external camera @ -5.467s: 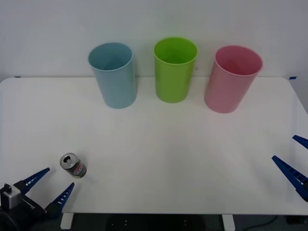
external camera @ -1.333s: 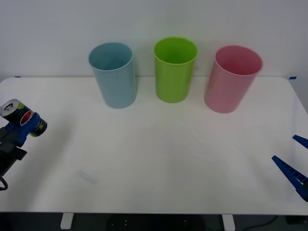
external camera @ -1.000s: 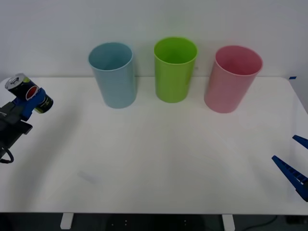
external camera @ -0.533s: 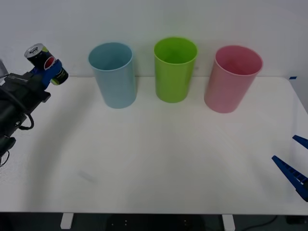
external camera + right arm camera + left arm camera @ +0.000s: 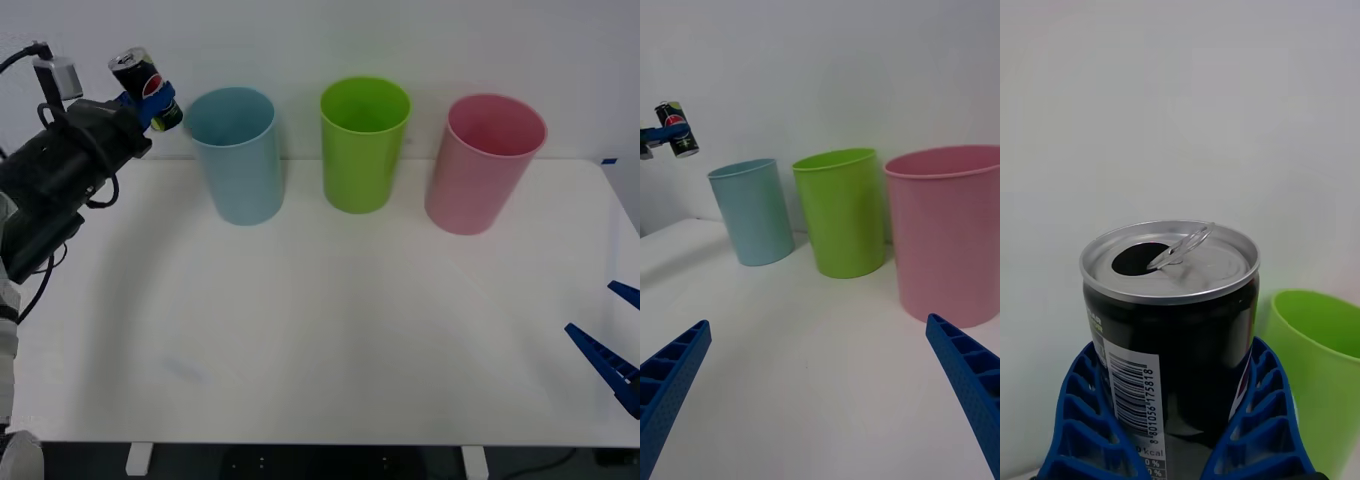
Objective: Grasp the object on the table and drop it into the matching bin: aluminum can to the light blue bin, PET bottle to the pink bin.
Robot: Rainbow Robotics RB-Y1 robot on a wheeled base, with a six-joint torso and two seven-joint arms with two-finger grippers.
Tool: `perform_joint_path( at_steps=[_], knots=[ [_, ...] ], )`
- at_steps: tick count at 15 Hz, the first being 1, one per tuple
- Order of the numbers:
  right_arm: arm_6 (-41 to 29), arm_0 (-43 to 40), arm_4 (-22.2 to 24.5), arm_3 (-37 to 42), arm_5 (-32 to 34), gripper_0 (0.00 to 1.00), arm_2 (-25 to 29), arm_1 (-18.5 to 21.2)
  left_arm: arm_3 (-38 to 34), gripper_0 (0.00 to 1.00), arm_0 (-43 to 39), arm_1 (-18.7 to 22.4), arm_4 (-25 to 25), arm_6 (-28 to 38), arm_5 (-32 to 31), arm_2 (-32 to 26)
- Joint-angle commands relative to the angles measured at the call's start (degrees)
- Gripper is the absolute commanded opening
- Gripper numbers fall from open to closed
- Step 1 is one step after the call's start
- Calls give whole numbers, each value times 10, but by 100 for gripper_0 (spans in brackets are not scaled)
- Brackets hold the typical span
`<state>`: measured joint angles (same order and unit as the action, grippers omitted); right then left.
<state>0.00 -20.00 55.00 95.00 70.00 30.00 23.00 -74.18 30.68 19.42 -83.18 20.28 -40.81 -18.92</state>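
Note:
The small dark aluminum can (image 5: 146, 86) with its red-white-blue logo hangs high in the air, my left gripper (image 5: 150, 102) shut on it, just left of the light blue bin's (image 5: 236, 154) rim. Up close, the can (image 5: 1171, 330) shows its silver top with the tab raised, blue fingers (image 5: 1079, 420) pressing both sides. From the right wrist the can (image 5: 676, 129) appears above and to the side of the light blue bin (image 5: 752, 211). The pink bin (image 5: 484, 163) stands at the back right. My right gripper (image 5: 612, 340) rests open at the white table's (image 5: 320, 340) right edge.
A lime green bin (image 5: 363, 143) stands between the light blue and pink bins at the back, also the green bin (image 5: 1319, 375) behind the can. A white wall rises right behind the bins. The table's middle and front are bare.
My left gripper picked the can off the front left of the table and carried it up and back toward the light blue bin. The right arm stayed still.

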Motion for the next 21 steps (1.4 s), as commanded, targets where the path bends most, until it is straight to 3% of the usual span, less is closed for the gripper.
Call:
perform_joint_path(
  at_steps=[1,8,18,20,21],
  knots=[
    [0,0,0,0,0,100,0,0,70,0,61,0,-27,-3,3,6],
    [0,0,0,0,0,100,0,0,232,0,195,-1,-71,-13,43,40],
    [0,0,0,0,0,100,0,0,237,1,199,-13,-69,-19,63,59],
    [0,0,0,0,0,100,0,0,237,6,199,-13,-67,-19,63,61],
    [0,0,0,0,0,100,0,0,237,40,199,-13,-63,-20,64,62]
  ],
)
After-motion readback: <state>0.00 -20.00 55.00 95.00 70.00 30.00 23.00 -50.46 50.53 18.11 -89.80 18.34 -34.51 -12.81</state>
